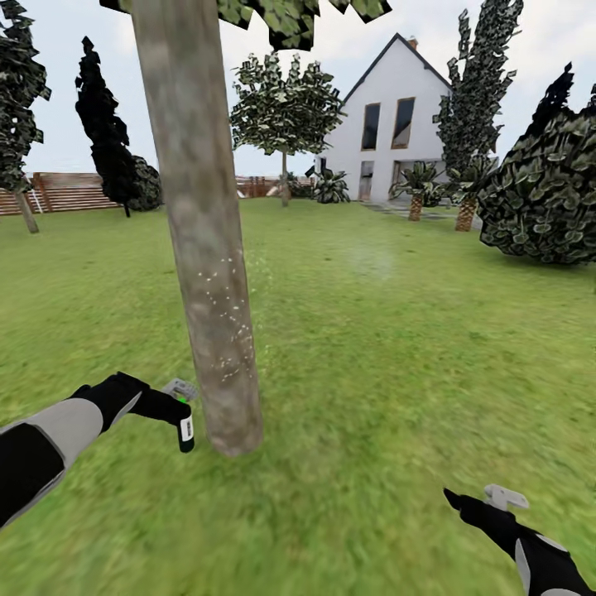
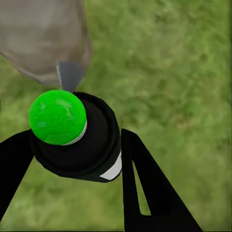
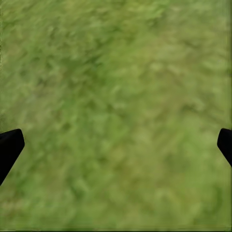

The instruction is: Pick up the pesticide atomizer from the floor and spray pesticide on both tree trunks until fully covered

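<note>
A thick grey-brown tree trunk (image 1: 203, 240) rises from the lawn just ahead, with pale spray specks on its lower right side. My left gripper (image 1: 180, 418) is shut on the pesticide atomizer (image 1: 186, 432), a slim dark bottle with a white label, held just left of the trunk's base. In the left wrist view the atomizer (image 2: 84, 145) shows its green cap between the black fingers (image 2: 140, 183), with the trunk (image 2: 43, 38) close beyond. My right gripper (image 1: 451, 499) hangs open over grass, fingertips (image 3: 9, 147) spread wide. A second tree (image 1: 284, 108) stands far back.
A white house (image 1: 397, 124) stands at the back right, with a big round bush (image 1: 542, 190) to its right. Dark column-shaped trees (image 1: 106, 124) and a brown slat fence (image 1: 70, 192) line the left. Open lawn (image 1: 389, 331) stretches ahead and right.
</note>
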`<state>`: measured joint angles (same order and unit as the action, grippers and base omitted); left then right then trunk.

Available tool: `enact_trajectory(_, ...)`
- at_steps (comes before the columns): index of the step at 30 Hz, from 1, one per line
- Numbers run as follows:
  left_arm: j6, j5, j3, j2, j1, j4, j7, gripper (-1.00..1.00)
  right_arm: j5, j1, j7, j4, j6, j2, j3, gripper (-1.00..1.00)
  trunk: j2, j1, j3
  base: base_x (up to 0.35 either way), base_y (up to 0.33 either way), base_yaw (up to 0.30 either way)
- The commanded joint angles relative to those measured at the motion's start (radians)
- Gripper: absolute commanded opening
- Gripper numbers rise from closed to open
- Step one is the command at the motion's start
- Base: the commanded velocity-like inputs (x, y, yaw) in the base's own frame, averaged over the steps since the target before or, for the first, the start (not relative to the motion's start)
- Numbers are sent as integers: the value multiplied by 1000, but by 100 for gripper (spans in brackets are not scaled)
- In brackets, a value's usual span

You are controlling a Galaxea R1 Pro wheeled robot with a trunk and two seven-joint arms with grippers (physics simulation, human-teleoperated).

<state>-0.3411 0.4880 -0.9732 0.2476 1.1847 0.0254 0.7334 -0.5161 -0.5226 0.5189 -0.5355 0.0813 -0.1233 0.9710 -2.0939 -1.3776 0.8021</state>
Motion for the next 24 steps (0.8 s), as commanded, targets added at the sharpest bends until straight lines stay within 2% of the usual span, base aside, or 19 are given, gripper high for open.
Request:
enact_trajectory(1, 0, 0, 2, 0, -4, 1, 0, -100, 0, 0, 0, 0, 0, 0, 0, 100, 0, 0, 0, -116, 158, -44)
enact_trajectory(5, -7, -3, 6, -1, -7, 6, 2, -100, -1, -1, 1, 0, 0, 1, 0, 100, 0, 0, 0, -28, 39, -11)
enact_trajectory(6, -26, -3, 7, -1, -4, 7, 3, -100, -1, -1, 1, 0, 0, 1, 0, 100, 0, 0, 0, -3, 4, -1)
enact_trajectory(9, -142, -3, 7, -5, 14, 52, 3, -100, -1, -1, 0, 0, 0, 1, 0, 100, 0, 0, 0, -1, 1, 0)
enact_trajectory(10, -195, -4, 7, -6, 28, 101, 3, -100, -1, -1, 0, 0, 0, 1, 0, 100, 0, 0, 0, 0, 0, 0)
enact_trajectory(11, -294, -5, 6, -5, 45, 192, 0, -100, -1, -1, 0, 0, 0, 1, 0, 100, 0, 0, 0, 0, 0, 0)
enact_trajectory(12, -340, -6, 6, -4, 57, 241, -13, -100, -1, 0, 0, 0, 0, 1, 1, 100, 0, 0, 0, 0, 0, 0)
enact_trajectory(15, -440, -6, 6, -4, 112, 310, -64, -100, -1, 0, 0, 0, 0, 0, 1, 100, 0, 0, 0, 0, 0, 0)
enact_trajectory(18, -495, -9, 4, 2, 175, 322, -75, -100, -1, 0, 0, 0, 0, -1, 1, 100, 0, 0, 0, 0, 0, 0)
enact_trajectory(20, -555, -48, 4, 10, 223, 324, -76, -100, -1, 0, 0, 0, 0, -1, 1, 100, 0, 0, 0, 0, 0, 0)
enact_trajectory(22, -600, -150, 5, 12, 266, 324, -75, -100, -1, 0, 0, 0, 0, -1, 1, 100, 0, 0, 0, 0, 0, 0)
enact_trajectory(23, -607, -186, 5, 13, 276, 324, -74, -100, -1, 0, 0, 0, 0, -1, 1, 100, 0, 0, 0, 0, 0, 0)
enact_trajectory(24, -611, -205, 5, 13, 288, 324, -73, -100, -1, 0, 0, 0, 0, -2, 1, 100, 0, 0, 0, 0, 0, 0)
